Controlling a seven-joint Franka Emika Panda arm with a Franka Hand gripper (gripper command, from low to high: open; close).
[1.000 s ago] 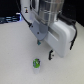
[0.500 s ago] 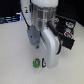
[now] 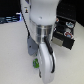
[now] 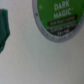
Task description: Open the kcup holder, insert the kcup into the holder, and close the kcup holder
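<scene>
Hand (image 3: 36,61) lower than before, right over kcup (image 4: 56,17)

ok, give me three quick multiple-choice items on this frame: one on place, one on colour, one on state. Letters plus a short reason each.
1. In the exterior view, where is the kcup holder?
A. on that view's right, behind the arm
B. on that view's left, in front of the arm
C. under the hand

2. What colour is the kcup lid?
A. red
B. green
C. yellow

3. How is the kcup placed now?
A. inside the holder
B. on the white table, outside the holder
C. stacked on the holder

Key: 1 A, black box sits right of the arm. 2 B, wrist view shows a green lid. 3 B, pod lies by the hand.
</scene>
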